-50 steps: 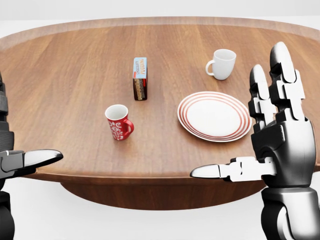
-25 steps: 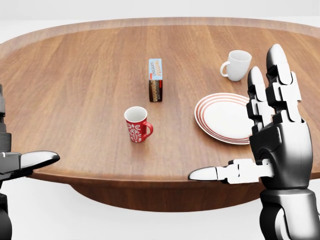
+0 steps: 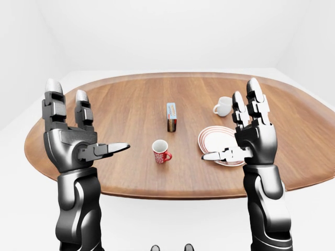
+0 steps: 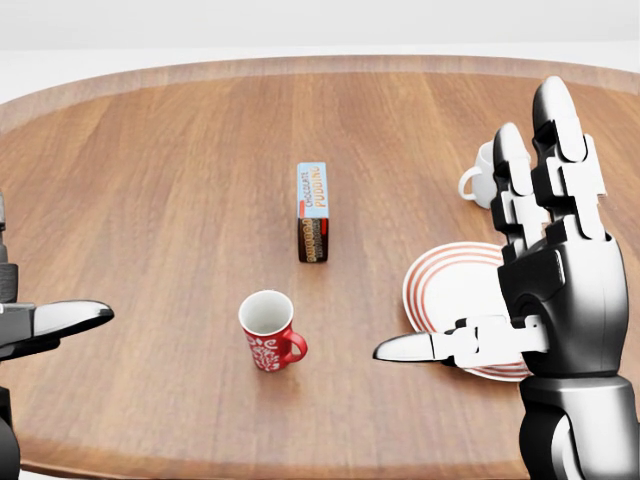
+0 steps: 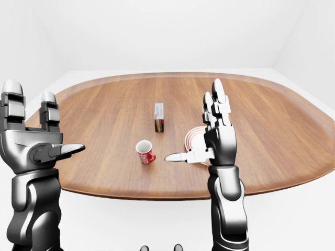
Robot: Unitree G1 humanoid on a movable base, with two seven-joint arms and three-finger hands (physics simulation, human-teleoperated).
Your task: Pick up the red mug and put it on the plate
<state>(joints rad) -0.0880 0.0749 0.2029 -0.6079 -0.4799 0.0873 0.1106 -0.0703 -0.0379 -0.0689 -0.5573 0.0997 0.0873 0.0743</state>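
Both hands spread, empty. Bring right hand (image 4: 560, 290) down-left to red mug (image 4: 268, 331) — wrap body opposite handle, then plate (image 4: 450, 290) sits just right.

So my whole head view shifted, that's the base rolling in, not stuff sliding around. The tabletop (image 4: 150, 200) fills way more of the view now and its near edge dropped almost to the bottom. The red mug (image 4: 268, 331) sits lower, and the white mug (image 4: 480, 184) ended up tucked behind my right hand (image 4: 545, 300).
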